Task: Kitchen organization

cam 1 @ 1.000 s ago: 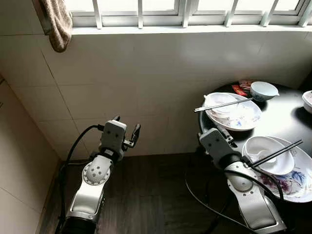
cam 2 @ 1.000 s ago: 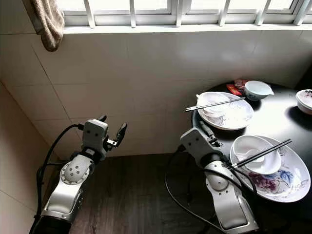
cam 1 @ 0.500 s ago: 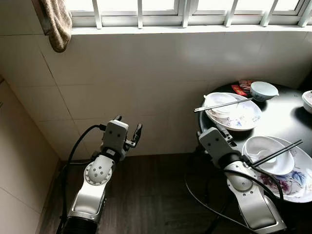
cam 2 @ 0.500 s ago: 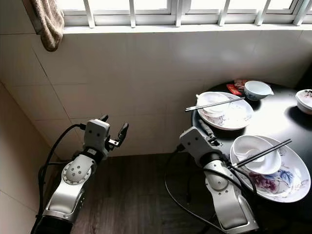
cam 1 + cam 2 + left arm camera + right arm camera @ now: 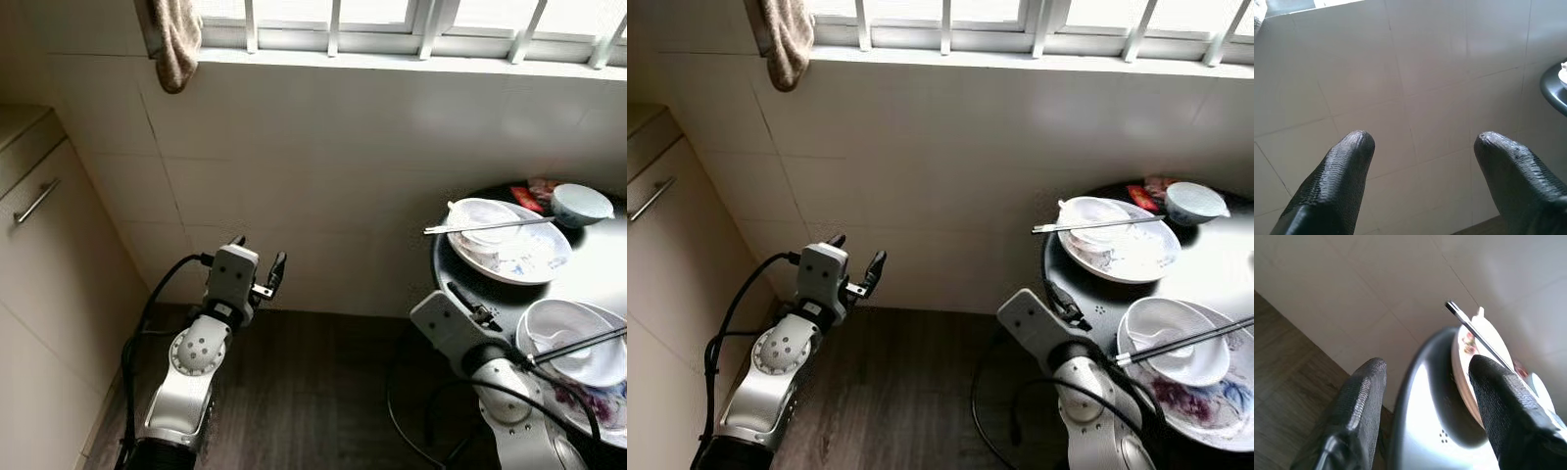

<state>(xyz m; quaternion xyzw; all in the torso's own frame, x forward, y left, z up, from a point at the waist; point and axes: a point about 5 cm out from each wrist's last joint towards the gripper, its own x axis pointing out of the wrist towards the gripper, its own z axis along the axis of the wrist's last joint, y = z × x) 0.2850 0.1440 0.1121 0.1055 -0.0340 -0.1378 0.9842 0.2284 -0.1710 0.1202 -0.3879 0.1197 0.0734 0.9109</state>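
The dirty dishes sit on a round black tabletop (image 5: 588, 264) at about 3 o'clock in the head view, hard against the tiled wall. Nearest the robot is a floral plate (image 5: 1205, 406) carrying a white bowl (image 5: 1176, 343) with a spoon in it and dark chopsticks (image 5: 1185, 341) laid across the rim. Beyond it, toward 2 o'clock, a second plate (image 5: 524, 257) holds a smaller bowl (image 5: 480, 217), with another pair of chopsticks (image 5: 490, 225) bridging it and jutting past the plate's edge. A small bowl (image 5: 580, 203) and a red packet (image 5: 529, 192) lie at the far side.

The right gripper (image 5: 1425, 382) hovers just beside the tabletop's near edge, fingers spread wide and holding nothing, aimed along the rim toward the far plate. The left gripper (image 5: 1420, 142) is likewise parted and empty, facing bare wall tile, well apart from the dishes.

The loose chopsticks look like the main hazard: either pair would likely roll off if an arm brushes its overhanging end or a bowl is tilted while being lifted. The right gripper sits well above the rim, but a low forward reach could knock the tabletop's edge and jostle the stacked ware. Glazed bowls may slip between narrow fingers.

At 9 o'clock stands a beige cabinet (image 5: 39, 255), and a brown towel (image 5: 178, 44) hangs from the window sill at 11 o'clock.
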